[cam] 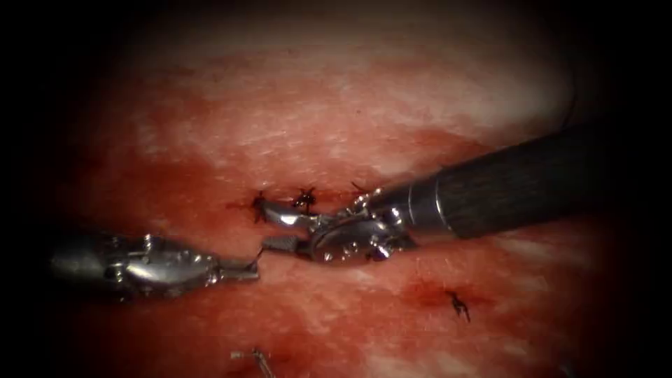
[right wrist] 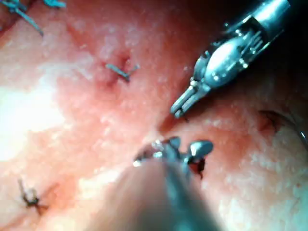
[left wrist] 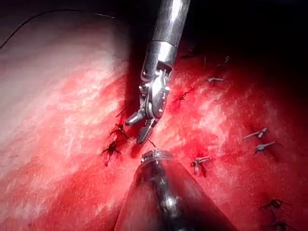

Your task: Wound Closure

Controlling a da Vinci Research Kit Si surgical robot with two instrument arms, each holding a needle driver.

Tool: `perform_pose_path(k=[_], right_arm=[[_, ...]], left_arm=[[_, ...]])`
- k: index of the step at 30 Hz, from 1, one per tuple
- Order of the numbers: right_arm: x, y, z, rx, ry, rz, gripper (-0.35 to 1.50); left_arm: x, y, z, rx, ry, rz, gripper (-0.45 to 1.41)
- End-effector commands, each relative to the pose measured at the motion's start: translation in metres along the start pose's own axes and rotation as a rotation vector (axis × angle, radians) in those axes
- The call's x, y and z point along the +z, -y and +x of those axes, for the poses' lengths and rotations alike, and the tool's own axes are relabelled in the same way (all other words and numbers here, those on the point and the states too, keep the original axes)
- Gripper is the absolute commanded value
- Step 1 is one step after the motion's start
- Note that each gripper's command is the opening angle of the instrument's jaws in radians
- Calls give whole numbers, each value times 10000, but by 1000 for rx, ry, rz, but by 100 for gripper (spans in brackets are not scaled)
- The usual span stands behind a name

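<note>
Left claw (cam: 241, 269) grips thread (cam: 259, 256); knots (cam: 304, 199) nearby.

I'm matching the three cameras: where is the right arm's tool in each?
Endoscope: right arm's tool enters from the right, jaws open, holding nothing.
Left wrist: just beyond the left arm's tool.
Right wrist: its own open jaws, close up.
Landmark: left arm's tool, shut on thread, facing those jaws.

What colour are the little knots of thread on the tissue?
Dark, nearly black. The knots stand out best against the red tissue in the left wrist view.
</note>
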Motion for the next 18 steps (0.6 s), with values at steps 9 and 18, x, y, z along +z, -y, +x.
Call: perform_pose_path(k=[9,18], right_arm=[[-36,-23,24,73,-33,-48,135],[-47,-22,28,86,-22,-57,133]], left_arm=[[-56,50,-43,44,5,84,-45],[-61,119,-120,123,131,145,-45]])
